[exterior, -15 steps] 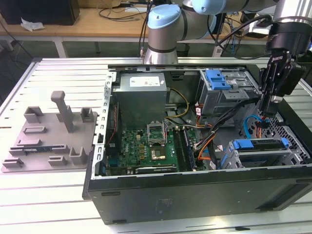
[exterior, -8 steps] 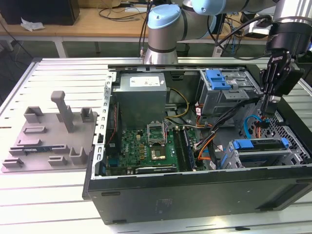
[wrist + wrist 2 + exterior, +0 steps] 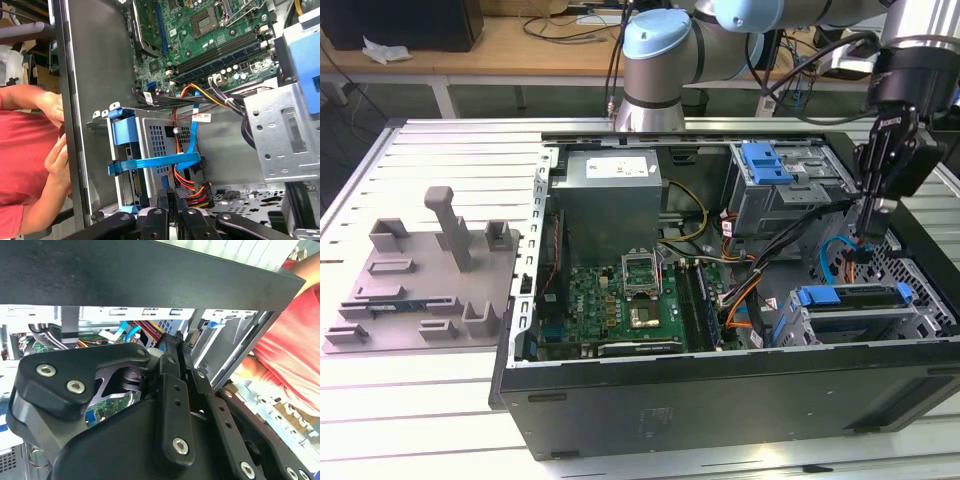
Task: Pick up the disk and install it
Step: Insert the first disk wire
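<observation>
My gripper (image 3: 866, 233) hangs over the exterior view's right end of the open computer case (image 3: 720, 400), its tips just inside the case. Its two black fingers stand close together with something thin most likely between them in both wrist views (image 3: 175, 338) (image 3: 172, 193). Just off the tips in the first wrist view is a silver perforated drive cage (image 3: 157, 142) with a blue tab (image 3: 125, 131) and a blue flat cable (image 3: 165, 161) across it. That cage (image 3: 850, 315) sits at the case's front right corner in the exterior view. The disk is in that cage.
A second cage with a blue tab (image 3: 766, 162) stands at the back right. The grey power supply (image 3: 610, 195) and green motherboard (image 3: 630, 300) take up the middle. Orange and black cables (image 3: 192, 187) run beside the cage. A person's hands (image 3: 55, 150) rest outside the case wall. A grey fixture plate (image 3: 425, 275) lies on the exterior view's left.
</observation>
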Motion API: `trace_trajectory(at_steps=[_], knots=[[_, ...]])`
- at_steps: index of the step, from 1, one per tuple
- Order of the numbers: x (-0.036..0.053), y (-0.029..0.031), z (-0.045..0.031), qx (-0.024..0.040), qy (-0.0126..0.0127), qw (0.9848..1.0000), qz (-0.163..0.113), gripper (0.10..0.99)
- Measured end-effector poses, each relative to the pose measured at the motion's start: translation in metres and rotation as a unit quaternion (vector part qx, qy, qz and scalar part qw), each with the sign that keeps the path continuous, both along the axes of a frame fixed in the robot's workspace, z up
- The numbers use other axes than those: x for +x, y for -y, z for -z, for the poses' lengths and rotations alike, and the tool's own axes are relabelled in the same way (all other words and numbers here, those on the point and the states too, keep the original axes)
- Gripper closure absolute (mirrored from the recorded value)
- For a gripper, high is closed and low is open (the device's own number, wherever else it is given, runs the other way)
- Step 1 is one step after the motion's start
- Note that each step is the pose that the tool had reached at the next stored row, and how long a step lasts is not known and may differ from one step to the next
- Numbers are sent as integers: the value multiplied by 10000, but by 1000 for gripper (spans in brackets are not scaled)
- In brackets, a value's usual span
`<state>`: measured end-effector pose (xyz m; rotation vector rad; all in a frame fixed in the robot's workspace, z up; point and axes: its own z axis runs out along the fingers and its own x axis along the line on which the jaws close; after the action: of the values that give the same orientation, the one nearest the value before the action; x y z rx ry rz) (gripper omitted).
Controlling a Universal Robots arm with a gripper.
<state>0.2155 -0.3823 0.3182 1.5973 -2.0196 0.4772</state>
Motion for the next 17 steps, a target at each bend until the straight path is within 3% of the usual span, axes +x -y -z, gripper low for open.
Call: trace_trajectory(at_steps=[6, 12, 17], knots=[[-21, 50, -36, 21, 2, 10000, -13, 918], [-90, 140, -43, 22, 3, 10000, -12, 918], [-117, 205, -65, 84, 36, 10000, -13, 918]])
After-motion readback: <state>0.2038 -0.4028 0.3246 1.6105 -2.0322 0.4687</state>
